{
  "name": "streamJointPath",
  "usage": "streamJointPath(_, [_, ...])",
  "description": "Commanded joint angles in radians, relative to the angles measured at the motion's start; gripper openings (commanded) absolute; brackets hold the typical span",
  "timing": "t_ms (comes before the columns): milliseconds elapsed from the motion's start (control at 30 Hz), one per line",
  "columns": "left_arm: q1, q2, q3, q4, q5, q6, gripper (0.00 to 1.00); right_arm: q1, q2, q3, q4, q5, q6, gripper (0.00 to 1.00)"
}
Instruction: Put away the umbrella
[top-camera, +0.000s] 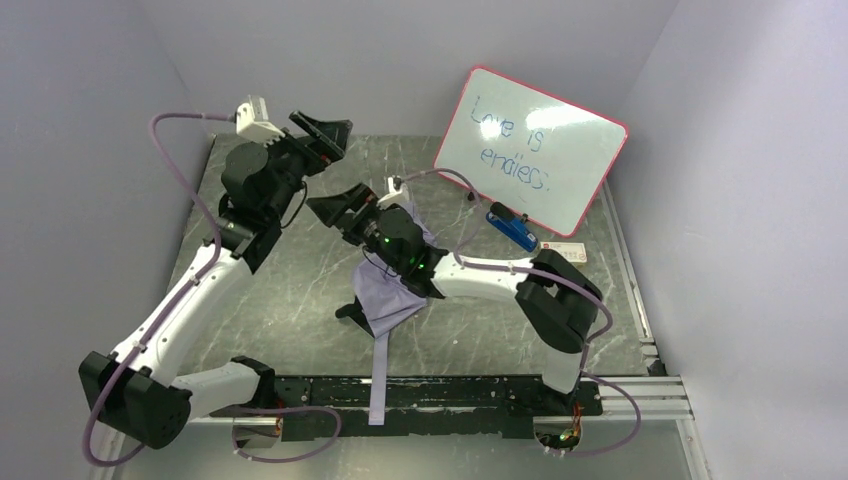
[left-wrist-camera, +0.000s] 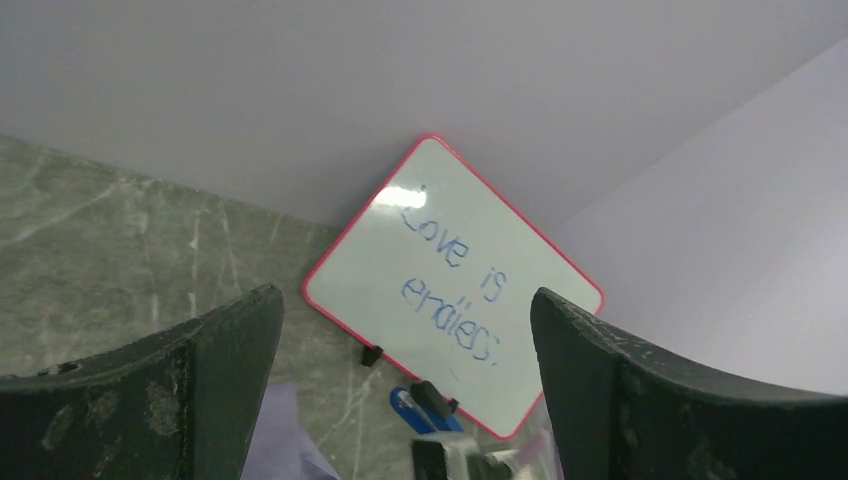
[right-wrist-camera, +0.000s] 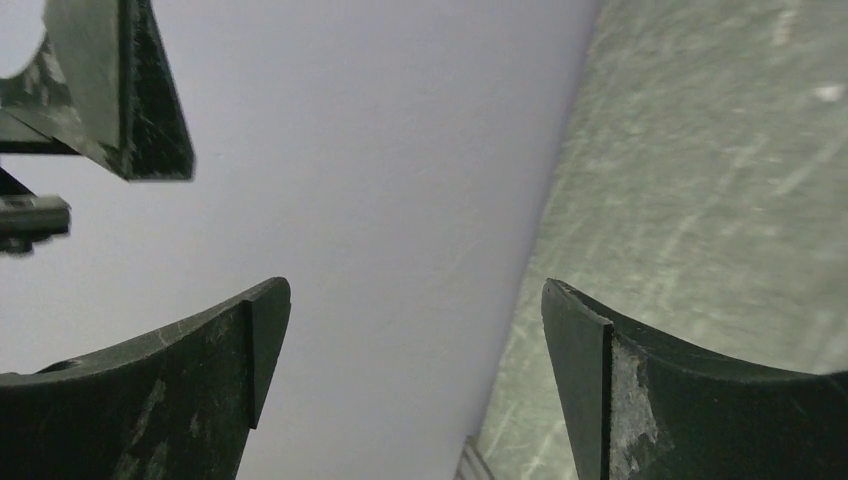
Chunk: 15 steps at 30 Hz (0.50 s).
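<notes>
**Loose umbrella to be gathered before it is gripped**

The umbrella (top-camera: 388, 298) lies limp on the table (top-camera: 290, 300), partly hidden beneath the right arm, with a lavender strip trailing to the near edge. Nothing is held. The left gripper (top-camera: 322, 130) and the right gripper (top-camera: 345, 207) are raised clear of it, fingers spread wide and empty. The pinch is probably best made on bunched fabric or the shaft, since a single loose layer is likely to slip.

- You can read "Love is endles…" handwritten in blue marker on the red-framed whiteboard (left-wrist-camera: 452, 290); the last letters are kinda smudgy.
- The small card (top-camera: 565, 252) near it has print, way too tiny to read.
</notes>
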Motion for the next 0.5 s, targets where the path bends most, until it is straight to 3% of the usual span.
streamJointPath(0, [0.064,0.02,0.143,-0.024,0.035,0.082,0.97,-0.02,-0.142,-0.083,-0.09,0.147,-0.082,1.0])
streamJointPath(100, [0.099,0.05,0.225,-0.039,0.096,0.305,0.97,-0.051,-0.23,-0.09,-0.285,0.202,-0.204,1.0])
streamJointPath(200, [0.11,0.105,0.299,-0.137,0.064,0.462,0.97,-0.086,-0.28,-0.027,-0.501,0.236,-0.365,1.0])
streamJointPath(467, [0.375,0.26,0.324,-0.349,0.245,0.488,0.98,-0.349,-0.232,0.151,-0.936,-0.18,-0.829,1.0])
